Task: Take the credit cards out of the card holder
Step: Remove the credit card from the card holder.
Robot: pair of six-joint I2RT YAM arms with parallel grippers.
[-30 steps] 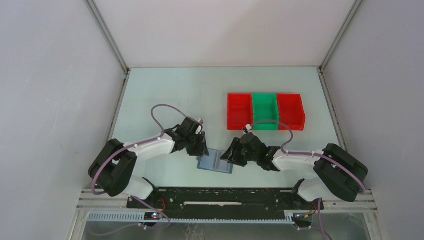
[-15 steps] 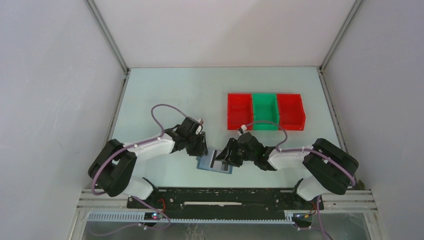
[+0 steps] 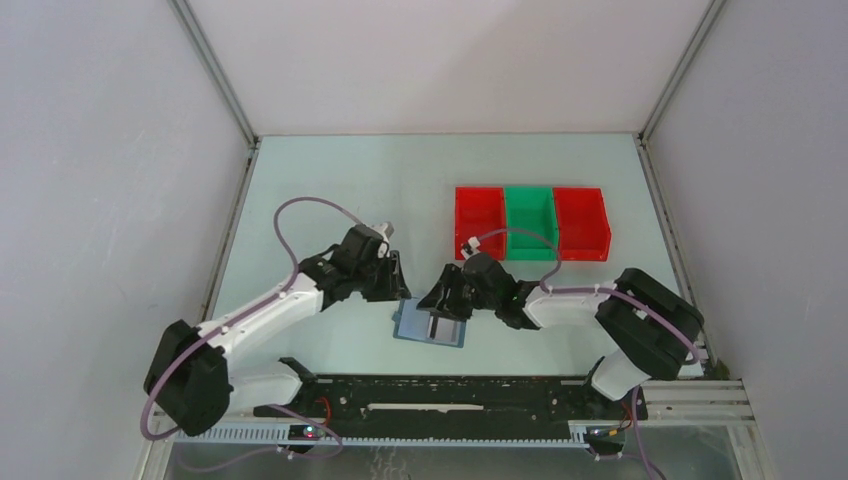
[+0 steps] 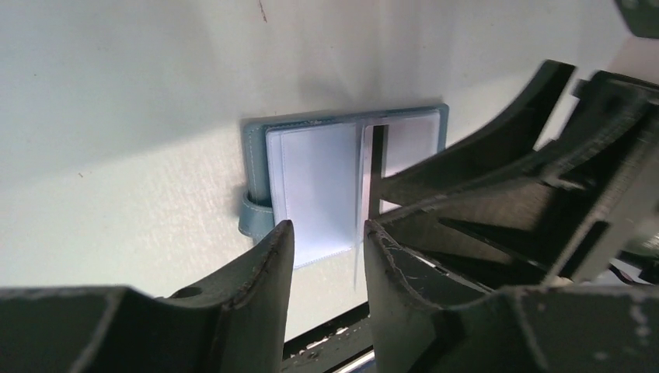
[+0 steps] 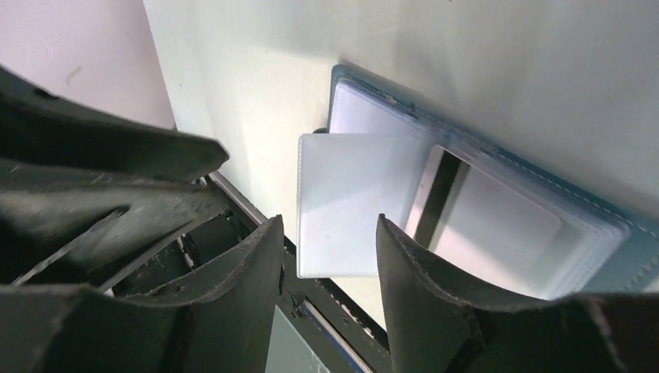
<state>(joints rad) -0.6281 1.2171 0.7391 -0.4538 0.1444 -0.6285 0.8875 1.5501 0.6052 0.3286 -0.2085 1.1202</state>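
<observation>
The blue-teal card holder [image 3: 412, 328] lies open and flat on the table near the front rail, between my two grippers. In the right wrist view its teal edge [image 5: 373, 81] frames a stack of clear sleeves, and one pale sleeve [image 5: 350, 206] is fanned out to the left. A white credit card with a dark stripe [image 5: 497, 221] sits in a sleeve; the left wrist view shows the same card [image 4: 378, 151]. My left gripper [image 4: 324, 233] hovers open over the holder's [image 4: 256, 151] near end. My right gripper [image 5: 326, 233] is open above the fanned sleeve, gripping nothing.
Three plastic bins stand in a row behind and to the right: red [image 3: 479, 222], green [image 3: 529, 222], red [image 3: 581, 222]. The black front rail [image 3: 450, 385] runs just below the holder. White enclosure walls close in the table on three sides.
My right gripper has slid left over the holder, and the striped card now shows from above. The left arm has lifted its gripper higher above the table.
</observation>
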